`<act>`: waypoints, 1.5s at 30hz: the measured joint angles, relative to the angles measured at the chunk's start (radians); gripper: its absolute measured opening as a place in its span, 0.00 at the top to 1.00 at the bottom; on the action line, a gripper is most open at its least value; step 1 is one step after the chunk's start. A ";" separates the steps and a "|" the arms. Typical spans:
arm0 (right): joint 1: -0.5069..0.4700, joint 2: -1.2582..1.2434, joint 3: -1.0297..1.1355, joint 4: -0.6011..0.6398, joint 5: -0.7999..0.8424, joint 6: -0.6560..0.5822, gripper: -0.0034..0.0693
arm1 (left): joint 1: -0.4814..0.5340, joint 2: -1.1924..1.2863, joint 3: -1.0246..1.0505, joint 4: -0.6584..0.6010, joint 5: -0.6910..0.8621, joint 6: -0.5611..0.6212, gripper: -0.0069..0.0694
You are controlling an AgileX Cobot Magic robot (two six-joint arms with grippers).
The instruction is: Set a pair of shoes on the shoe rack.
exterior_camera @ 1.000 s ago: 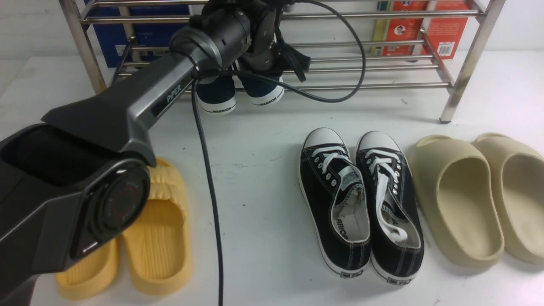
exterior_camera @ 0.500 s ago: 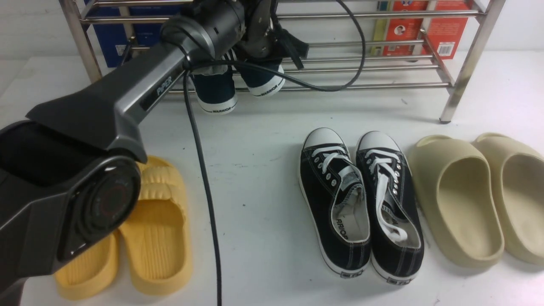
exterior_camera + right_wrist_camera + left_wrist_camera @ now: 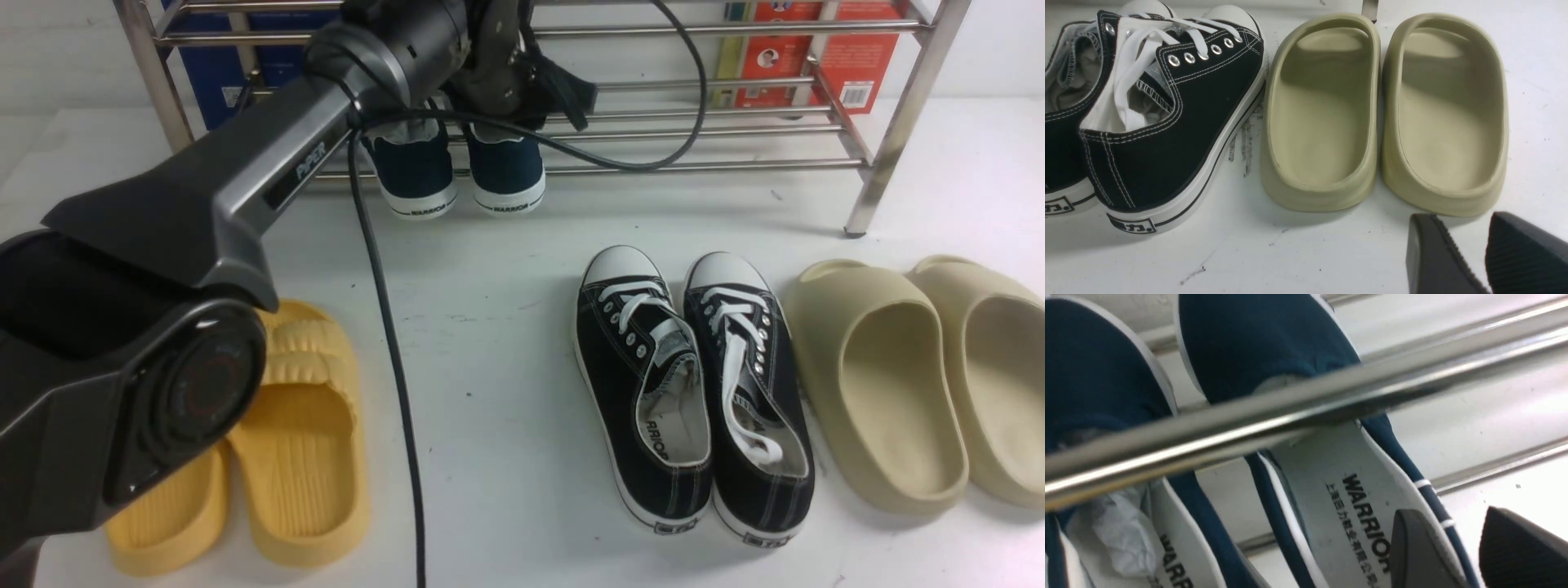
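The two navy slip-on shoes [image 3: 412, 175] [image 3: 508, 175] stand side by side on the lowest tier of the silver shoe rack [image 3: 694, 167], toes in, white heels over the front bar. My left arm reaches over them, and its wrist hides the gripper in the front view. In the left wrist view, the left gripper [image 3: 1449, 514] is open. One finger [image 3: 1421, 551] is inside the right-hand shoe [image 3: 1331, 490] over its WARRIOR insole, and the other is outside its wall, with a gap. A rack bar [image 3: 1290, 412] crosses both shoes. My right gripper [image 3: 1457, 220] is open and empty above the table.
Black lace-up sneakers [image 3: 694, 384] stand mid-table, beige slides [image 3: 922, 376] to their right and yellow slides [image 3: 277, 441] at the front left. A blue box [image 3: 269, 57] and a red box [image 3: 816, 57] sit behind the rack. The left arm's cable [image 3: 392, 343] hangs over the table.
The right-hand navy shoe, raised and tilted half a second ago, has come down level beside the other. The left arm has shifted slightly left and up.
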 joint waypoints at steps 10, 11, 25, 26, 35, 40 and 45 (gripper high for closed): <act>0.000 0.000 0.000 0.000 0.000 0.000 0.62 | -0.002 -0.144 -0.002 -0.140 0.323 -0.029 0.69; 0.000 0.000 0.000 0.000 0.000 0.000 0.62 | -0.002 -0.170 -0.002 -0.157 0.394 -0.039 0.74; 0.000 0.000 0.000 0.000 0.000 0.000 0.62 | -0.002 -0.777 0.563 -0.255 0.367 -0.059 0.93; 0.000 0.000 0.000 0.000 0.000 0.000 0.62 | -0.002 -0.893 0.710 -0.256 0.297 -0.065 0.93; 0.000 0.000 0.000 0.000 0.000 0.000 0.62 | -0.002 -1.430 1.381 -0.336 -0.151 -0.076 0.93; 0.000 0.000 0.000 0.000 0.000 0.000 0.62 | -0.002 -1.607 1.648 -0.345 -0.378 -0.074 0.93; 0.000 0.000 0.000 0.000 0.000 0.000 0.62 | -0.002 -1.652 1.776 -0.343 -0.515 -0.072 0.93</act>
